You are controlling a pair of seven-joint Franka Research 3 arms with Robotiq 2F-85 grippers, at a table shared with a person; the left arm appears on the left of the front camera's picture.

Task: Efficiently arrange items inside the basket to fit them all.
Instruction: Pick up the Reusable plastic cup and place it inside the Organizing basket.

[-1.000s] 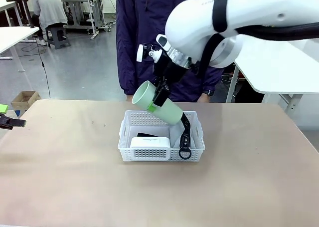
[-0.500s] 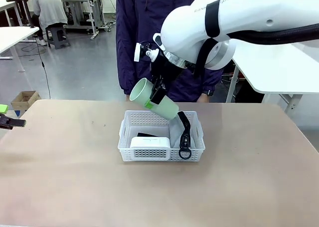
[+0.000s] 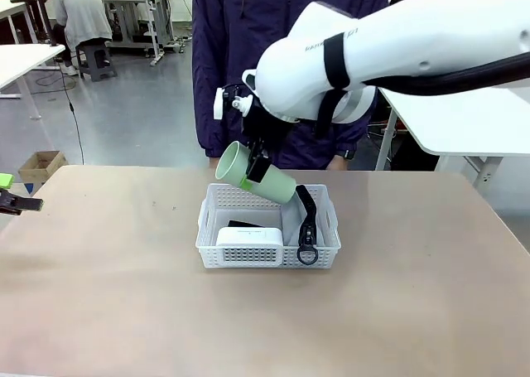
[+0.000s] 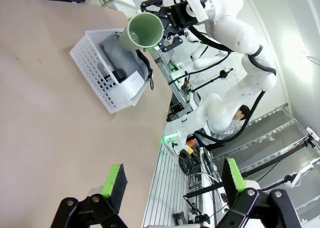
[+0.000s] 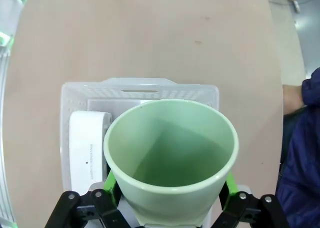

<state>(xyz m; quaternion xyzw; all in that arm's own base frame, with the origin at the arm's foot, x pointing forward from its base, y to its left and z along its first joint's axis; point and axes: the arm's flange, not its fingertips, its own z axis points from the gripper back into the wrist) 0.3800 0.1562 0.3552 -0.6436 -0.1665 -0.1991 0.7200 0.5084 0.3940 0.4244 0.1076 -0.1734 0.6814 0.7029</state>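
Green cup (image 5: 170,158) without readable print

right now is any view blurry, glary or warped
Front view: sharp, even light, a soft shadow under the small white perforated plastic basket. Left wrist view: wide-angle bend, bright glare at the right edge. Right wrist view: the pale green tall plastic cup looms large, table edges curve.

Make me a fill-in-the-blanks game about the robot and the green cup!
1. The right gripper holds a pale green ___ above the basket.
2. The held thing is tilted, its open mouth pointing toward the robot's ___ side.
3. A white box lies inside the ___.
4. The left gripper has its jaws ___, holding nothing.

Missing words: cup; left; basket; open
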